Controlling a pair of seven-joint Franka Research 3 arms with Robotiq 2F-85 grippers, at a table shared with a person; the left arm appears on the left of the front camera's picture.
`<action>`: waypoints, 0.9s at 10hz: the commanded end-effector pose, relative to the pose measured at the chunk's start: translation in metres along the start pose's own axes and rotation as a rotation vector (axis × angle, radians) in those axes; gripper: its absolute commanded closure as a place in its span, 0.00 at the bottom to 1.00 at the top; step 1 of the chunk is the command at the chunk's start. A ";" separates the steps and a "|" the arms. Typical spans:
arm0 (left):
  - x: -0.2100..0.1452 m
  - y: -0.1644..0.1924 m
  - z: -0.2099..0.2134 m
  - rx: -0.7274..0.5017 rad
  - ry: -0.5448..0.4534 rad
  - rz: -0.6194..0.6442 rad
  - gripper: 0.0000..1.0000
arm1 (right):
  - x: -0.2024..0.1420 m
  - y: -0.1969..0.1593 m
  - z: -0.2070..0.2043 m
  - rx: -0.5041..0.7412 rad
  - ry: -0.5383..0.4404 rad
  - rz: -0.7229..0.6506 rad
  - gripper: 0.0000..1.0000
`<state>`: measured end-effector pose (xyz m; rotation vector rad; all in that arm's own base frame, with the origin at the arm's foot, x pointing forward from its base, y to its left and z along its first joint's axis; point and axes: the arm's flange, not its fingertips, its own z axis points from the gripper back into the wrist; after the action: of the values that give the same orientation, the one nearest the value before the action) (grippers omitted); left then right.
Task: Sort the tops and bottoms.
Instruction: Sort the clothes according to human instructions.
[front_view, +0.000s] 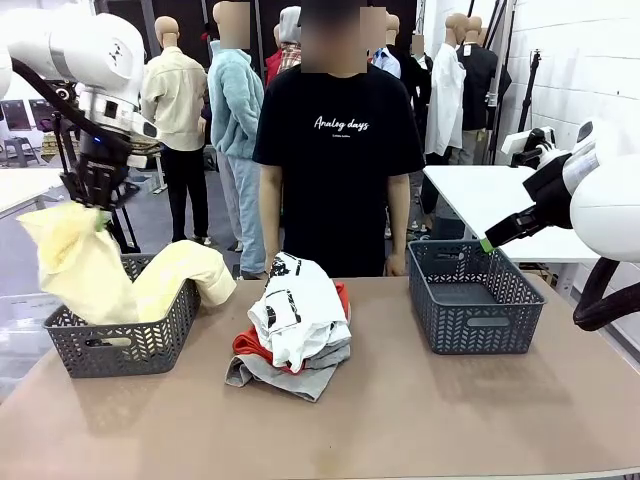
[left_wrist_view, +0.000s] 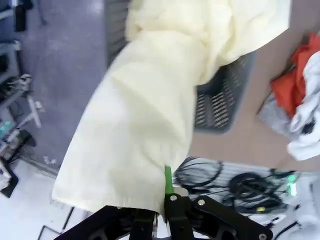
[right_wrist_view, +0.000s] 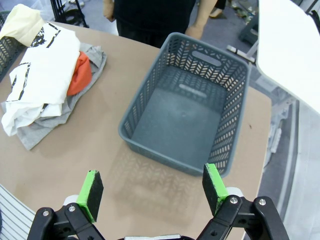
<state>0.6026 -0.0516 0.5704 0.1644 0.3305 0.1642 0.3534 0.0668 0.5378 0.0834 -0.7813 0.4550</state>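
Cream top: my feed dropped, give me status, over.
Left gripper shut on cream top, draped over left basket. Right gripper open, facing right basket. Clothes pile mid-table, nothing blocking.

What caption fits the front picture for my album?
Left gripper holds soft cream cloth top draping into grey plastic basket; right gripper open.

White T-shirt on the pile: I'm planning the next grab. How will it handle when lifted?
Probably floppy: the white T-shirt lies crumpled, and the held cream top hangs limp. It may drag the orange-red top beneath, since they overlap.
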 end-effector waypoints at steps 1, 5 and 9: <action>0.037 -0.012 -0.041 -0.202 -0.077 0.184 1.00 | 0.000 -0.001 -0.002 0.002 0.000 0.002 0.00; 0.077 -0.021 -0.130 -0.308 -0.175 0.255 1.00 | 0.000 -0.001 -0.002 0.002 0.000 0.002 0.00; 0.064 -0.015 -0.163 -0.385 -0.181 0.282 1.00 | 0.000 -0.001 -0.002 0.002 0.000 0.002 0.00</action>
<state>0.6285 -0.0384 0.3926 -0.1312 0.1104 0.4879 0.3534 0.0667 0.5378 0.0833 -0.7813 0.4549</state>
